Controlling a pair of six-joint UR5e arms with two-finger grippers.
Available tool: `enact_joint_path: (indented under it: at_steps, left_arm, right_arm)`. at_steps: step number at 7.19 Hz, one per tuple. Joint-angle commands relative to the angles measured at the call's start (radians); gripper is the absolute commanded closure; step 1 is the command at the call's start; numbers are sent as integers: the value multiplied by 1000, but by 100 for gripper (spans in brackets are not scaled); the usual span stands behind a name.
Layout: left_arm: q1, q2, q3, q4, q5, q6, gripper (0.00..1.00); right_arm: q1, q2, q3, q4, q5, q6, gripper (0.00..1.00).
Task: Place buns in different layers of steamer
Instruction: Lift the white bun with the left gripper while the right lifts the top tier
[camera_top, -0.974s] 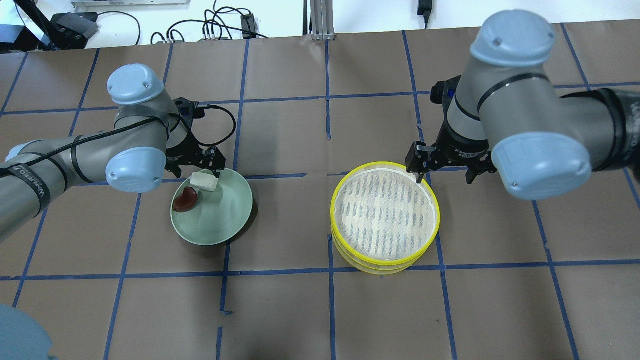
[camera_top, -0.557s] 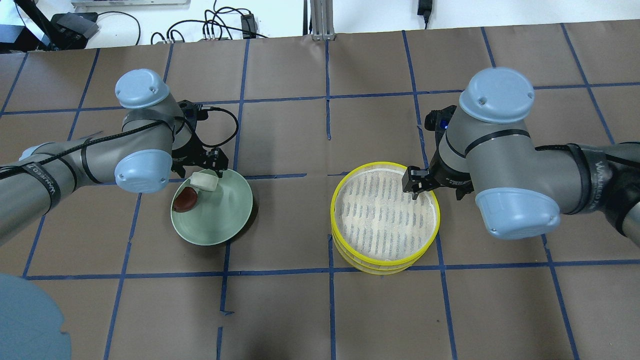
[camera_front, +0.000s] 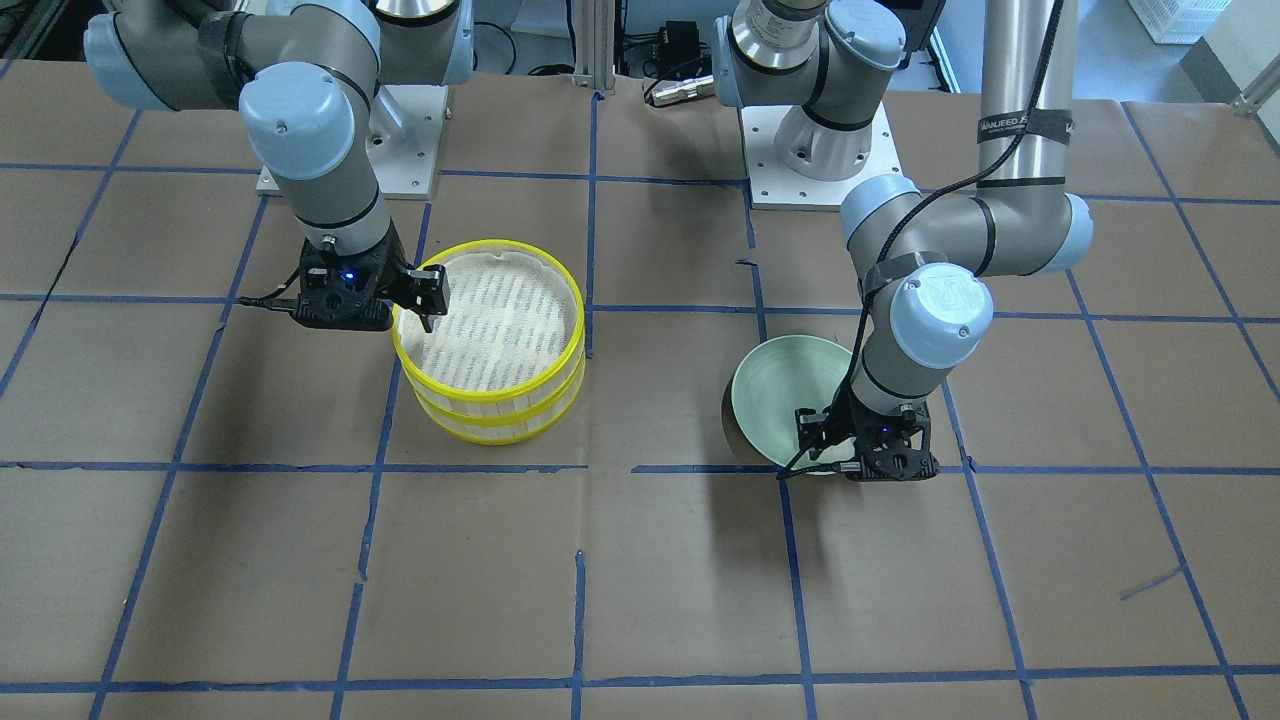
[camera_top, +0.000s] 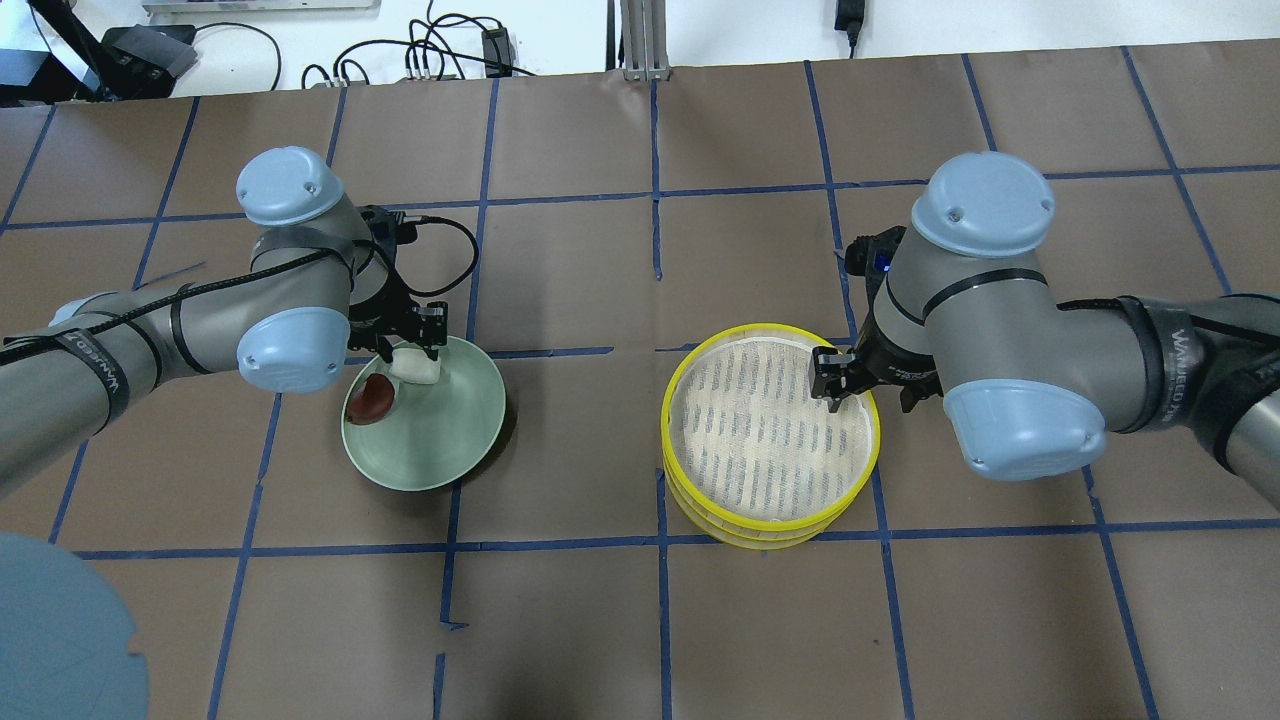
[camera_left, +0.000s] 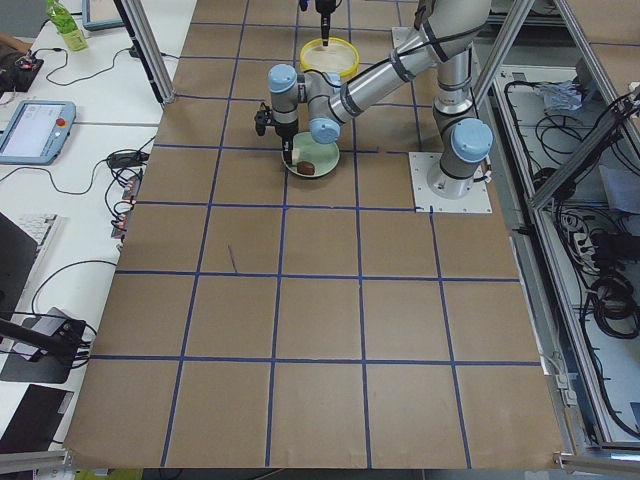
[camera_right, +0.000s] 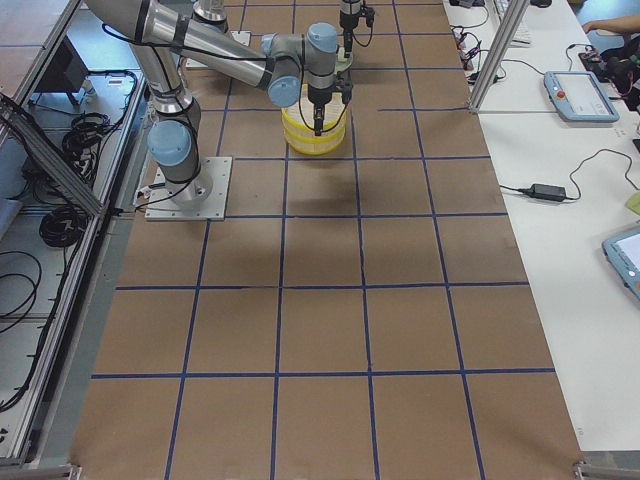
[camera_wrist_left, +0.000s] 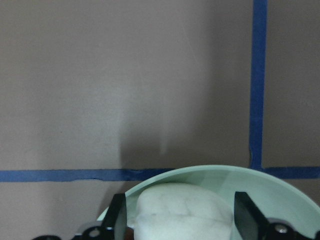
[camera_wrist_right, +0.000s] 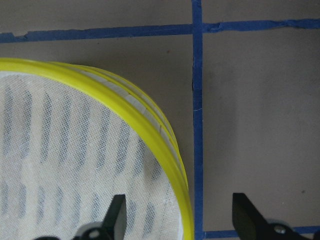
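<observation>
Your left claw (camera_top: 410, 345) hangs low over the green plate (camera_top: 440, 450), its fingers spread wide with the white bun (camera_wrist_left: 182, 212) between them. The bun nearly fills the gap, and whether the pads touch it you cannot tell from here. Seen from overhead, that bun lies at about 12 o'clock on the plate. The brown bun (camera_top: 371, 398) lies at about 10 o'clock, touching the white one.

Your right claw (camera_wrist_right: 181, 215) is also mostly open and holds nothing. It straddles the yellow rim of the top steamer tray (camera_top: 760, 440) at about 2 o'clock, with one finger over the white cloth floor and the other outside the wall. The top tray sits stacked on the lower tray (camera_top: 765, 535); no bun lies on its floor. The plate stands at 9 o'clock from the stack, well apart on the brown table (camera_top: 600, 620).
</observation>
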Motion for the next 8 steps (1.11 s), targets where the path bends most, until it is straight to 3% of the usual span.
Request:
enact_joint_path:
  at_steps: [1,2,4,5,6,8]
  left_arm:
    - [-1,9,-2,-4,0,-34,98]
    - [0,25,12,-5,3,-33,99]
    - [-7,103,47,-80,17,-34,99]
    - [-9,172,101,-225,15,-42,99]
    - [-13,206,162,-343,9,-60,99]
    - [-56,211,204,-390,-3,-155,99]
  right_arm:
    - [-1,3,4,0,4,-3,38]
    - [0,3,4,0,7,-1,43]
    - [-1,3,4,3,4,-1,85]
    - [-4,3,4,4,4,-1,93]
    - [-4,3,4,3,3,-1,94]
    - [-9,-5,0,4,-5,-1,93]
